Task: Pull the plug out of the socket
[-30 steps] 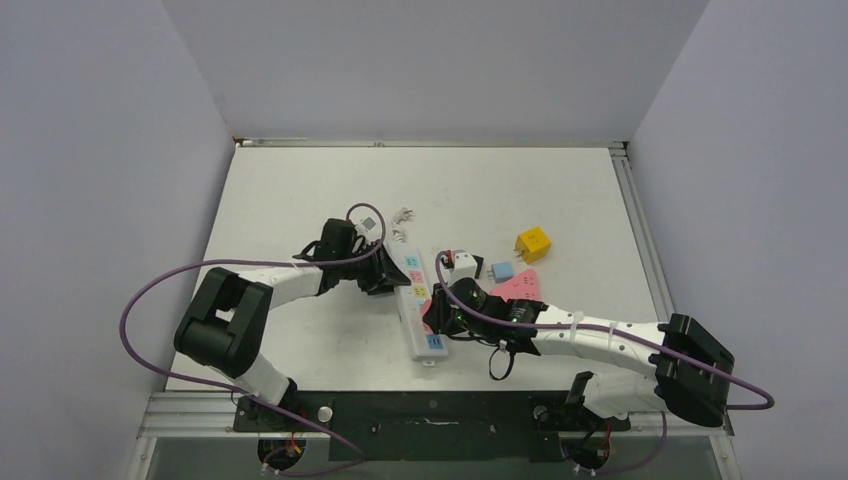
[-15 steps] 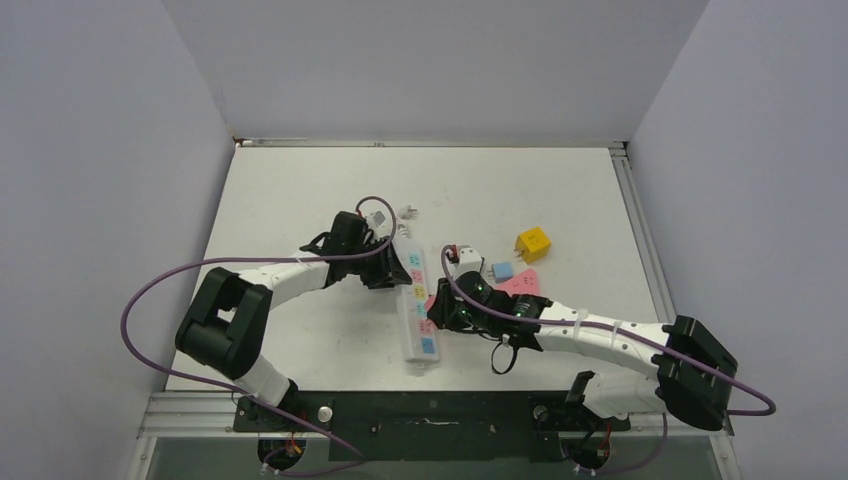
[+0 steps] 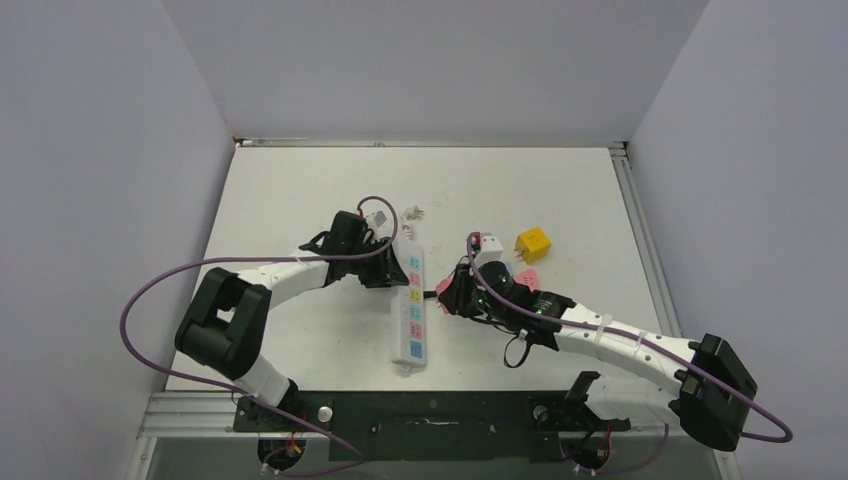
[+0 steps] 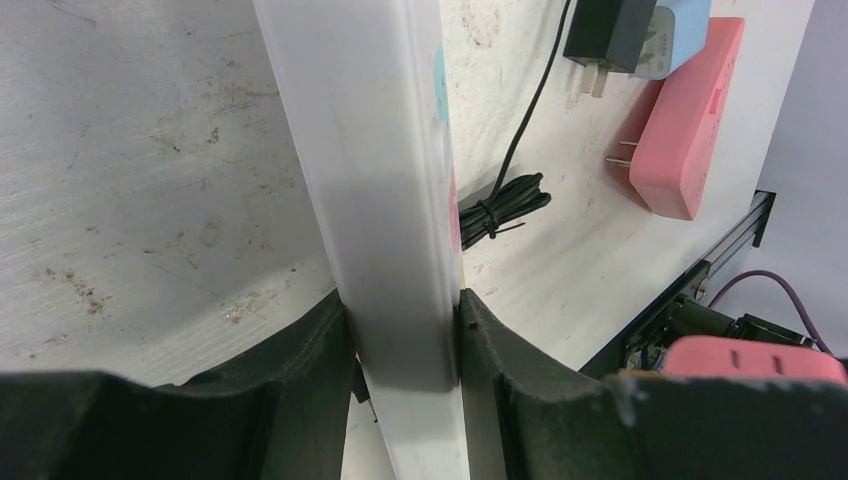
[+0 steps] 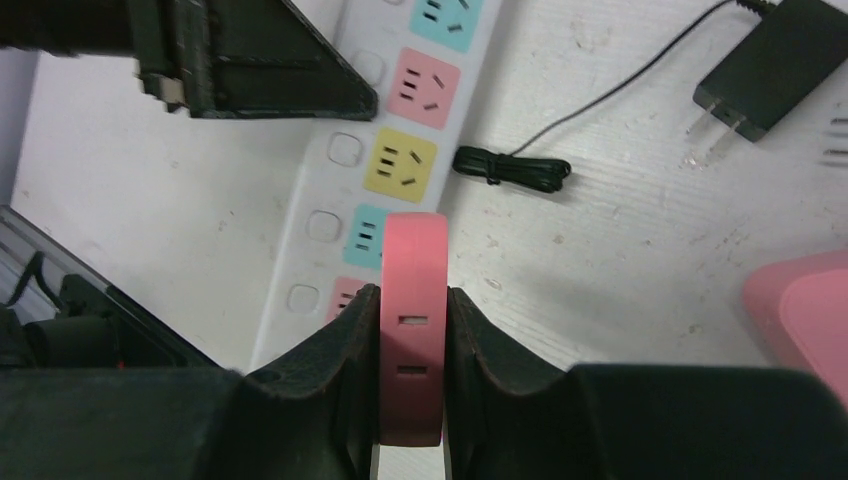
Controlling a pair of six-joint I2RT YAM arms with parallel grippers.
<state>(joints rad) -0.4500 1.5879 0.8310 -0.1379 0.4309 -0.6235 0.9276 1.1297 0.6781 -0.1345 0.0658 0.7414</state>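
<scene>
The socket is a long white power strip [image 3: 411,305] with blue, pink and yellow outlet faces, lying near the table's middle. My left gripper [image 3: 390,270] is shut on the strip's far part; in the left wrist view both fingers [image 4: 300,350] press the strip's white sides [image 4: 370,200]. My right gripper [image 3: 448,296] sits just right of the strip and is shut on a pink plug [image 5: 412,290]. In the right wrist view the plug hangs over the strip's [image 5: 385,160] right edge, by a blue outlet. Its prongs are hidden.
A yellow cube plug [image 3: 532,244], a light blue plug [image 3: 489,246] and a pink adapter [image 3: 522,282] lie right of the strip. A black charger [image 5: 775,55] with a coiled black cable [image 5: 512,166] lies beside it. The strip's own cord plug [image 3: 412,213] lies beyond it.
My right gripper moved right and away with the pink plug, off the strip's pink outlet. The strip swung straighter while my left gripper kept its hold.
</scene>
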